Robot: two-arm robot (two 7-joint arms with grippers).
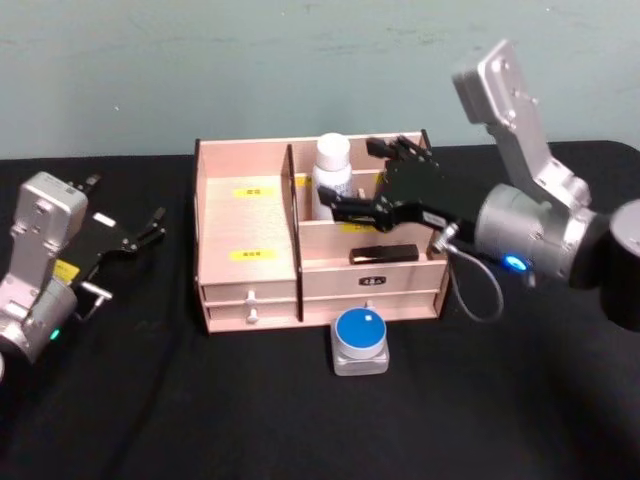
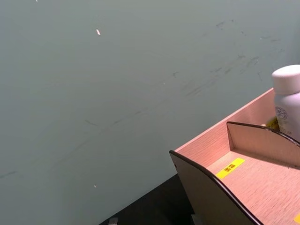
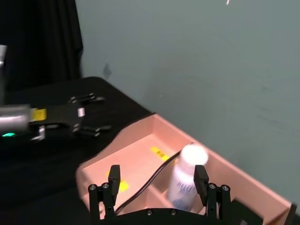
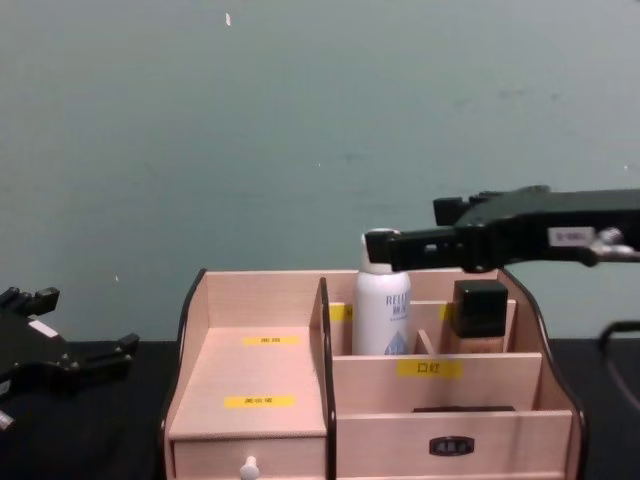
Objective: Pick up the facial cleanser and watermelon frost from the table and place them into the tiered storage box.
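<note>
Your right hand (image 3: 157,174) is open wide, up by the cap of the facial cleanser (image 4: 383,310). The bottle stands upright in a back slot of the tiered storage box (image 1: 245,215). I think it is let go, so lift the hand straight up and let no finger tip it over. The watermelon frost (image 1: 359,333) sits on the tabletop (image 1: 200,400), just in front of the box's drawers. Grab it next, from above. Your left hand (image 3: 107,113) waits open, off to the left.

Black table (image 1: 200,420), teal wall (image 1: 300,60), black-capped bottle (image 4: 480,312)
</note>
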